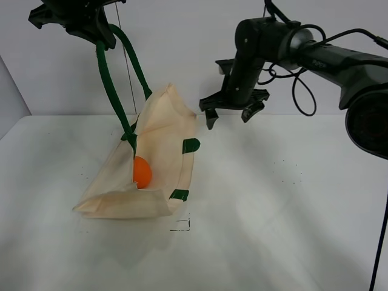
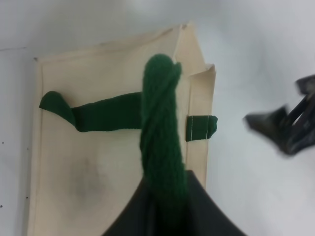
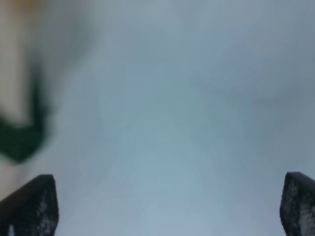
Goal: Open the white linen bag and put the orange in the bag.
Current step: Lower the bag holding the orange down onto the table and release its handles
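The white linen bag (image 1: 154,163) lies on the table with its mouth lifted open. The orange (image 1: 142,172) sits inside the bag's mouth. My left gripper (image 1: 100,27) is high at the upper left, shut on the bag's dark green strap handle (image 1: 112,91) and holding it up. In the left wrist view the handle (image 2: 162,128) runs from the gripper down to the bag (image 2: 98,167). My right gripper (image 1: 229,115) is open and empty, hovering above the table just right of the bag; its fingertips (image 3: 34,204) show wide apart in the right wrist view.
The white table (image 1: 273,212) stretches to the right and front of the bag. A small black square mark (image 1: 180,225) is on the table near the bag's front corner. A grey wall stands behind.
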Robot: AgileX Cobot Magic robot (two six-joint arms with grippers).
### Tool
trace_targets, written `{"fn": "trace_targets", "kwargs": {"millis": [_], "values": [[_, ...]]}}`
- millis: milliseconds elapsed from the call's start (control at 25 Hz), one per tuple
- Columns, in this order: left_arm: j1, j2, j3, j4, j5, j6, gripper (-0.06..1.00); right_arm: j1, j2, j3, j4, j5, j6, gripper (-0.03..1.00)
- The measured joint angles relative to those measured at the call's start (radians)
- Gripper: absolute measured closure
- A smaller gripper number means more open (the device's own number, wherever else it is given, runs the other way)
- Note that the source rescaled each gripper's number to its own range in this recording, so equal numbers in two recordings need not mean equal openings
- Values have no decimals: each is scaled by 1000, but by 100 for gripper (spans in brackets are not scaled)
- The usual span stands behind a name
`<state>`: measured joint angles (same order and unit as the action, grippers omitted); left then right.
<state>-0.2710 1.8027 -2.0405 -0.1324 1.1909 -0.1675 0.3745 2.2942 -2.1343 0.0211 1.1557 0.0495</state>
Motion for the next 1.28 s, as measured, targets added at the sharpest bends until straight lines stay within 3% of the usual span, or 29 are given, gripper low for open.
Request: {"fn": "trace_targets", "kwargs": {"millis": [400, 840, 1040, 1280], "values": [[0, 0, 0, 0, 0, 0, 94, -282, 0, 0, -21, 55, -6, -3], [0, 0, 0, 0, 0, 0, 94, -316, -46, 38, -1, 54, -10, -3], [0, 0, 0, 0, 0, 0, 94, -316, -248, 273, -8, 52, -10, -3], [0, 0, 0, 0, 0, 0, 94, -316, -620, 722, -10, 53, -10, -3]]}}
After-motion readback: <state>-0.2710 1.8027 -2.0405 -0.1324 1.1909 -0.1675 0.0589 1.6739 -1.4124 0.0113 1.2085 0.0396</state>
